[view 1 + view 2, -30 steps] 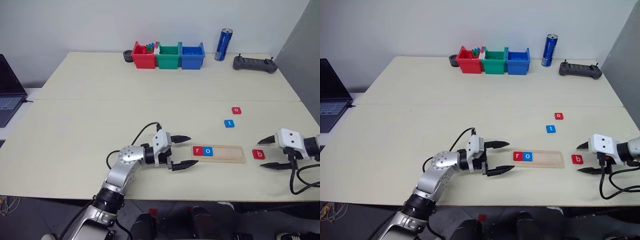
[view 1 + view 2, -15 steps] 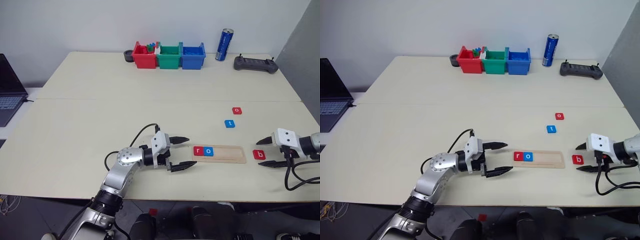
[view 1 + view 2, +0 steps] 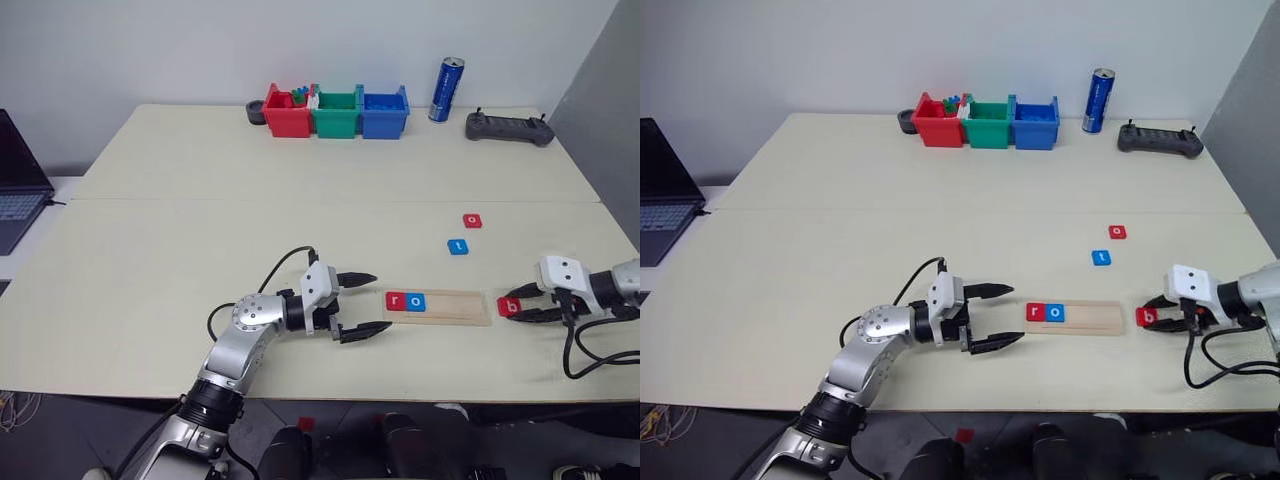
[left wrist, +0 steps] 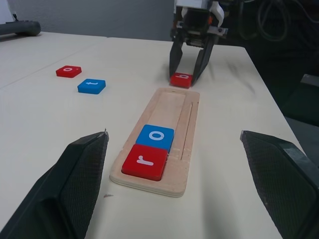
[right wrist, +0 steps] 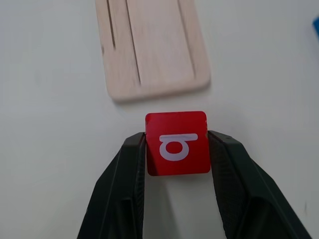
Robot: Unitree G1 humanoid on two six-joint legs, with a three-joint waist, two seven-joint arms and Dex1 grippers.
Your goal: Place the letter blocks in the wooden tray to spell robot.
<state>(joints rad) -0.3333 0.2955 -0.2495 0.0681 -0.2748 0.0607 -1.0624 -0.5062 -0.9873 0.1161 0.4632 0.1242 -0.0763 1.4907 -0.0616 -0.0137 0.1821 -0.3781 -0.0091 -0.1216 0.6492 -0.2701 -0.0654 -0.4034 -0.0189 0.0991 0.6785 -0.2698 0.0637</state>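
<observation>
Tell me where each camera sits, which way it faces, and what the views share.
Head pair: looks forward and down over the table; both arms show.
Left wrist: along the open left tool toward the wooden tray and the right tool.
Right wrist: down on the right tool's fingers at both sides of the b block.
All share tray and b block.

A lab or office test room: a plain pale table against a bare white wall, a laptop, sorted plastic bins and a handheld controller.
</observation>
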